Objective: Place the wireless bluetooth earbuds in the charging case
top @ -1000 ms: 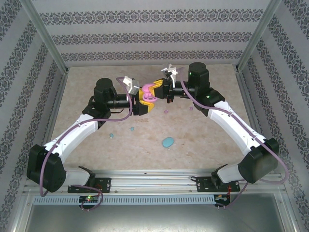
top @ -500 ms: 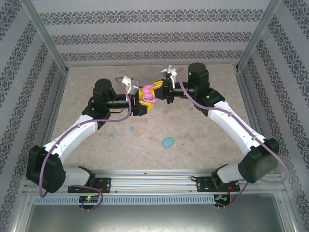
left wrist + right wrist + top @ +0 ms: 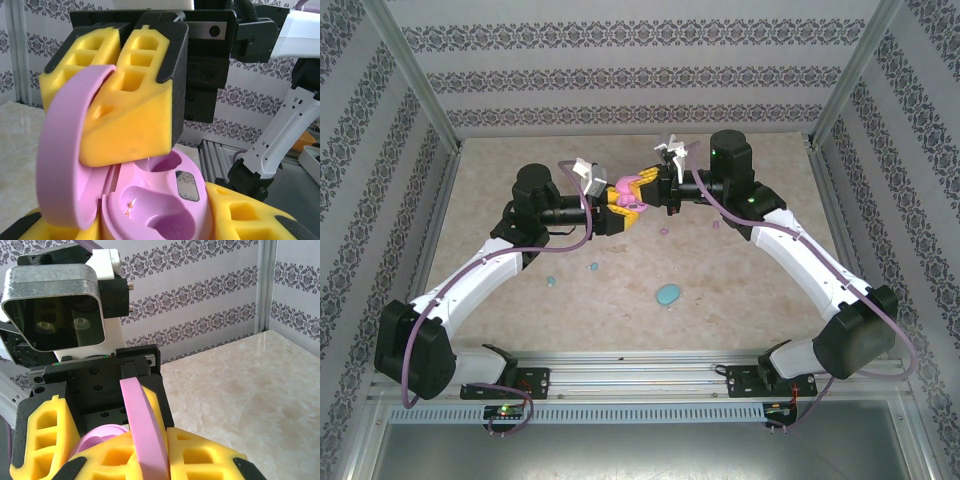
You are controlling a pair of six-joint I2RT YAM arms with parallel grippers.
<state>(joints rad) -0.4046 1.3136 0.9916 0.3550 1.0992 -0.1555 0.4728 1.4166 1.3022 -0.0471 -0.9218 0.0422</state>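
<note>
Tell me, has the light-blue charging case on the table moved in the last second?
No. The light-blue charging case lies where it was, at the same gap beyond the front rail.

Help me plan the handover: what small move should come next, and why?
Probably the right gripper should let go of the lid: the left gripper grips the pink charging case, open with empty wells, and a pink earbud lies on the table.

White walls (image 3: 640,70) carry dark damask bands across the top and down both sides of the frame. Grey metal posts (image 3: 417,85) slant in the upper corners. The table (image 3: 620,320) is beige, marbled and evenly lit. A metal rail (image 3: 640,368) runs along the bottom.
</note>
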